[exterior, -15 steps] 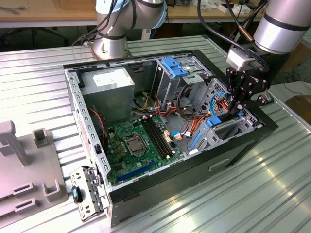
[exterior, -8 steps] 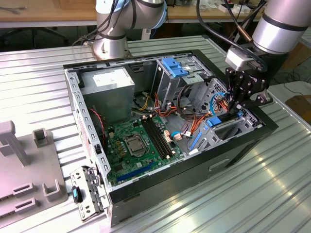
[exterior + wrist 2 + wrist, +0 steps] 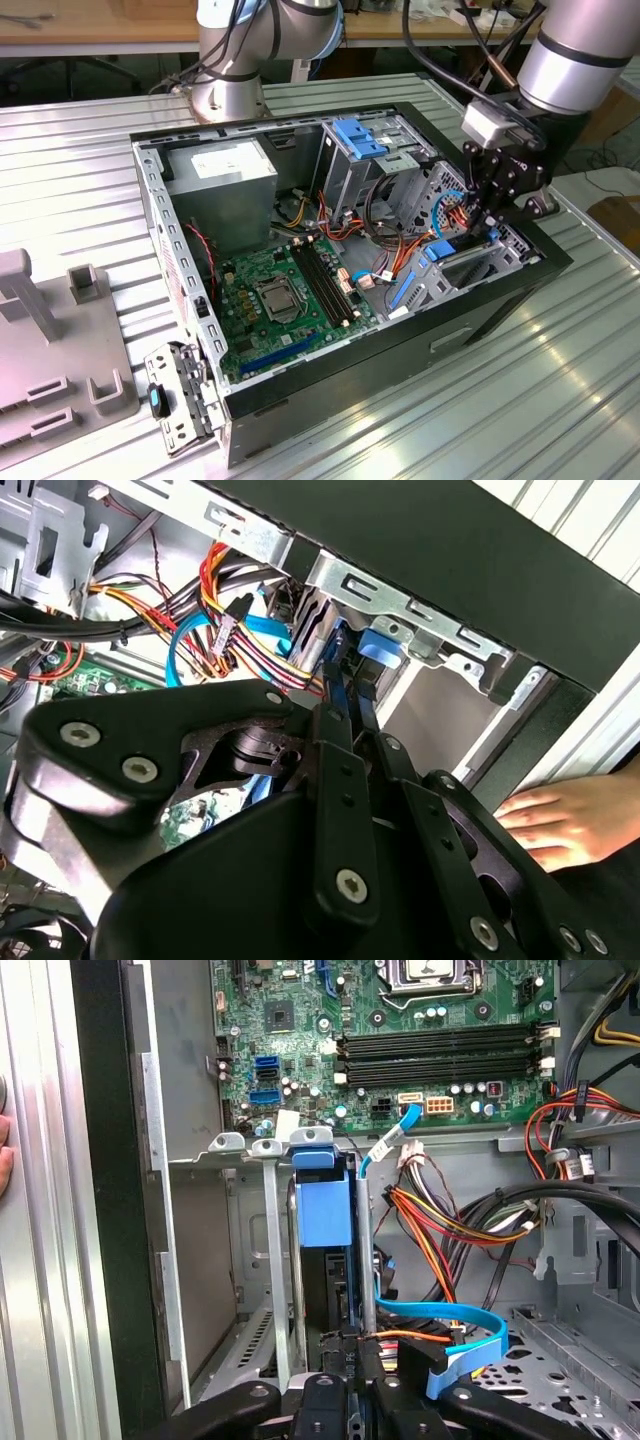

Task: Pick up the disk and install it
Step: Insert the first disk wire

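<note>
The disk (image 3: 325, 1210) stands on edge in a slot of the metal drive cage (image 3: 230, 1145) at the case's corner, at the exterior view's right. Its blue carrier tab faces the motherboard. In the second wrist view the blue tab of the disk (image 3: 378, 646) shows just past the fingertips. My gripper (image 3: 352, 1345) reaches down into the cage with its black fingers (image 3: 335, 730) drawn together on the disk's thin edge. In the exterior view my gripper (image 3: 483, 232) hangs over the cage, and a blue part of the disk (image 3: 432, 253) shows below it.
The open computer case (image 3: 480, 320) lies on a ribbed metal table. Inside are the motherboard (image 3: 290, 290), power supply (image 3: 220, 185), a tall drive bay with a blue bracket (image 3: 358, 135) and loose cables (image 3: 450, 1220). A person's hand (image 3: 560, 820) rests outside the case wall.
</note>
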`<move>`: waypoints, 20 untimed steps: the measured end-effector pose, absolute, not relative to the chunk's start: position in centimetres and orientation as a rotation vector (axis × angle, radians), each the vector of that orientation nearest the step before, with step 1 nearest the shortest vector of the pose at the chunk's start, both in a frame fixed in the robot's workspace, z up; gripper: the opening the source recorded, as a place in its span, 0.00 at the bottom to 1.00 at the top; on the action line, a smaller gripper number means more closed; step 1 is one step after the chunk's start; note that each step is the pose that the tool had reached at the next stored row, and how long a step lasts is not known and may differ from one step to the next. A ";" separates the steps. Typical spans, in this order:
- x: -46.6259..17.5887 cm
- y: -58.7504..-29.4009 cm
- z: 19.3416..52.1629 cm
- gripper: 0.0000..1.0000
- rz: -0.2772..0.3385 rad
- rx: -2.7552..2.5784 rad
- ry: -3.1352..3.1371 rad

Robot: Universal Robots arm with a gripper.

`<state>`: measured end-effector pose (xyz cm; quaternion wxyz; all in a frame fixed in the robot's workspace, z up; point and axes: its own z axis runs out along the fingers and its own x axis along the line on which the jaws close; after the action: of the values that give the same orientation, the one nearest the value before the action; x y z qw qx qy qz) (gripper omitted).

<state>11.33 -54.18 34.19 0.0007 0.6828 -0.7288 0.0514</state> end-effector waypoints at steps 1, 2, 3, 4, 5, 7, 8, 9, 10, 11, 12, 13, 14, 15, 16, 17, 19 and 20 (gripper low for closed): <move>11.3 -54.2 34.1 0.16 0.161 2.144 -2.289; 11.3 -54.2 34.1 0.16 0.161 2.144 -2.289; 11.3 -54.2 34.0 0.16 0.161 2.144 -2.289; 11.3 -54.2 34.0 0.16 0.161 2.144 -2.289; 11.3 -54.2 33.8 0.16 0.161 2.144 -2.289; 11.3 -54.3 33.7 0.16 0.161 2.144 -2.289; 11.3 -54.3 33.7 0.16 0.161 2.144 -2.289; 11.3 -54.3 33.7 0.16 0.161 2.144 -2.289; 11.3 -54.3 33.7 0.16 0.161 2.144 -2.289; 11.3 -54.3 33.7 0.16 0.161 2.144 -2.289; 11.3 -54.3 33.7 0.16 0.157 2.146 -2.291; 11.3 -54.3 33.9 0.18 0.155 2.147 -2.292; 11.3 -54.3 34.3 0.18 0.155 2.147 -2.293; 11.3 -54.3 35.3 0.24 0.157 2.146 -2.292; 11.3 -54.3 35.7 0.24 0.156 2.146 -2.292; 11.3 -54.3 35.8 0.24 0.156 2.146 -2.292; 11.3 -54.3 35.9 0.24 0.156 2.146 -2.292; 11.3 -54.3 35.9 0.22 0.156 2.146 -2.292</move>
<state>11.35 -54.30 35.88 -0.0010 0.6827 -0.7290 0.0498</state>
